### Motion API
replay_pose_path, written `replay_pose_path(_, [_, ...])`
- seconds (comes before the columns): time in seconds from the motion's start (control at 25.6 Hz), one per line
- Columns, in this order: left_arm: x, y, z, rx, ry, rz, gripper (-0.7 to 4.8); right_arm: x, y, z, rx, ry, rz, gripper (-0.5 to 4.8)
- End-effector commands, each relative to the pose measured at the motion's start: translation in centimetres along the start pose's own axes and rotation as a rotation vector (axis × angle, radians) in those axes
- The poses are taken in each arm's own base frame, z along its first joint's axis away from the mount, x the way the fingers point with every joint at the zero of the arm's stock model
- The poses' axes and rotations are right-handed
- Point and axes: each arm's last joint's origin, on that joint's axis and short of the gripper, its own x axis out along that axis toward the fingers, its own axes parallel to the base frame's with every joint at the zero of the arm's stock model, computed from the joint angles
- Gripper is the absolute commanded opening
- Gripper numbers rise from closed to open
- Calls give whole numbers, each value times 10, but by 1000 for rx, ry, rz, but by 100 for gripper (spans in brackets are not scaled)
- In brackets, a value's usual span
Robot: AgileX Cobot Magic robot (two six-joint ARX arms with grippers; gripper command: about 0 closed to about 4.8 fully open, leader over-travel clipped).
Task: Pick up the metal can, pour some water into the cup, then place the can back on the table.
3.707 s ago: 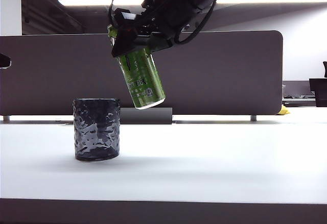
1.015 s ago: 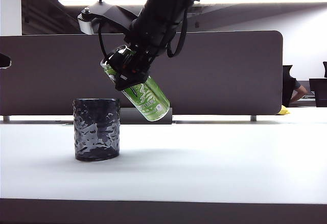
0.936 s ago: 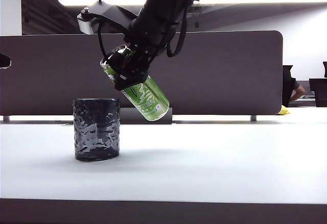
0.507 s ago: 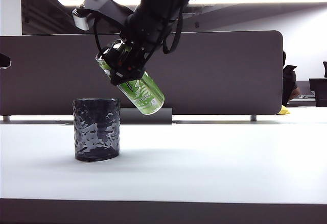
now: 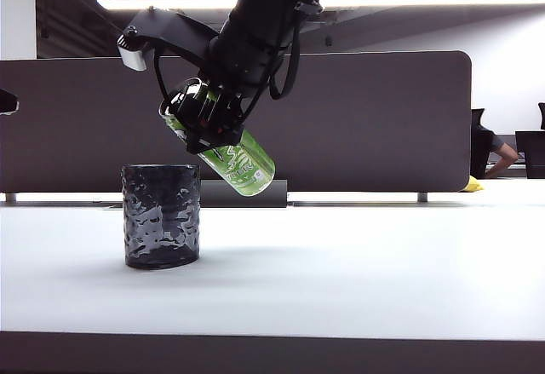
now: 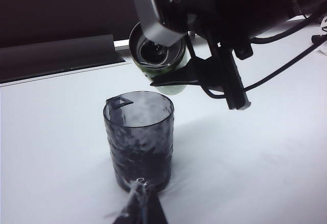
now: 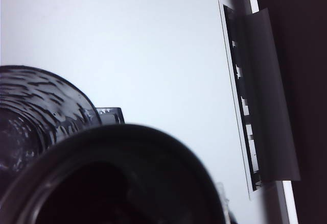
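My right gripper [image 5: 204, 123] is shut on the metal can [image 5: 244, 163], a slim green can held aslant in the air. The can's gripped end [image 6: 156, 48] is up and over the near rim of the cup [image 5: 161, 216]; its other end hangs lower, to the right. The dark dimpled cup [image 6: 139, 137] stands upright on the white table [image 5: 358, 263]. No water stream shows. In the right wrist view the can's dark rim [image 7: 117, 178] fills the foreground beside the cup [image 7: 30, 112]. My left gripper [image 6: 140, 206] sits shut in front of the cup.
A dark grey partition panel [image 5: 383, 118] runs along the table's far edge, with a dark rail [image 5: 255, 193] at its foot behind the can. The table's dark front edge [image 5: 272, 353] is nearest the camera.
The right gripper has carried the can a little to the left, toward the cup, and tipped it flatter. The cup and the left gripper have not moved.
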Motion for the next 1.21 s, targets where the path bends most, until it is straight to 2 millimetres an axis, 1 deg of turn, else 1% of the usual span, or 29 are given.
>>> replay_pose_path(0.04, [0, 0, 2, 0, -14, 2, -5, -4, -10, 8, -32, -34, -85, 291])
replay_pose_path(0.51, [0, 0, 2, 0, -14, 2, -5, -4, -12, 9, -135, -37, -110, 291])
replay_pose_path(0.74, [0, 0, 2, 0, -14, 2, -5, 4, -8, 7, -190, 7, -121, 291])
replay_pose_path(1.21, [0, 0, 2, 0, -14, 2, -5, 3, -9, 14, -251, 4, -160, 291])
